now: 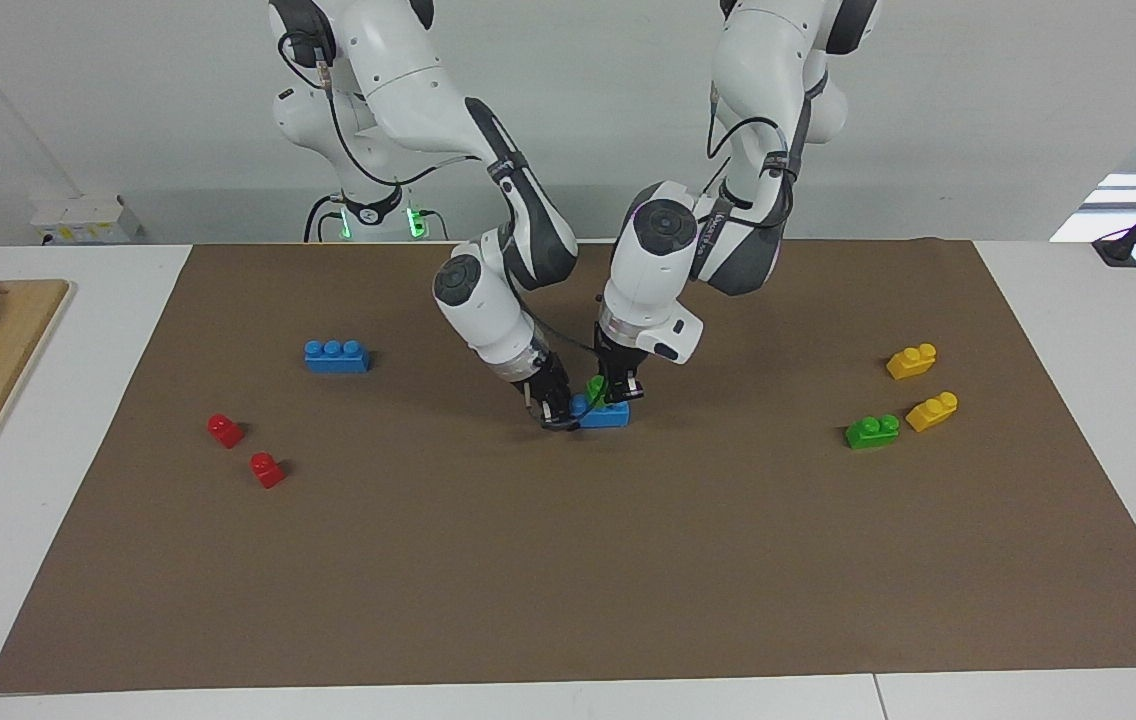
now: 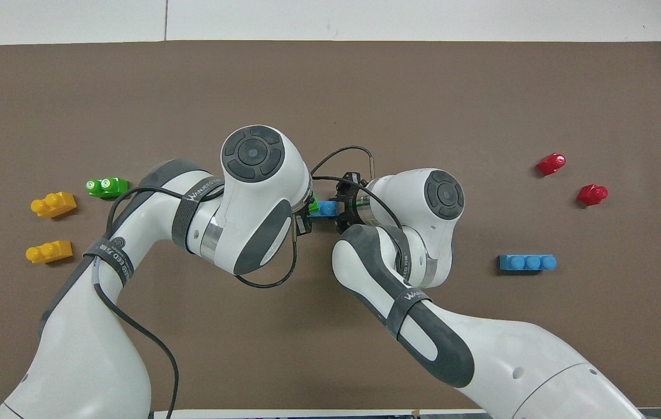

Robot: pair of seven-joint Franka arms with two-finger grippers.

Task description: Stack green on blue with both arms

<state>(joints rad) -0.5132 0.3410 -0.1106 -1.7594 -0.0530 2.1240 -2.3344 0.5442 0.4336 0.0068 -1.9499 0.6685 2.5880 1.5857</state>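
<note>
Right gripper [image 1: 556, 412] clamps one end of the blue brick [image 1: 604, 412] at mid-mat, its long axis running toward the left arm's end; left gripper [image 1: 618, 390] holds the green brick [image 1: 596, 387] directly over the free studs, apparently touching.

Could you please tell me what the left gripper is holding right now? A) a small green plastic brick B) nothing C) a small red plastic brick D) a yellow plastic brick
A: the left gripper is shut on the small green plastic brick, over the long blue plastic brick that the right gripper holds on the mat.
</note>
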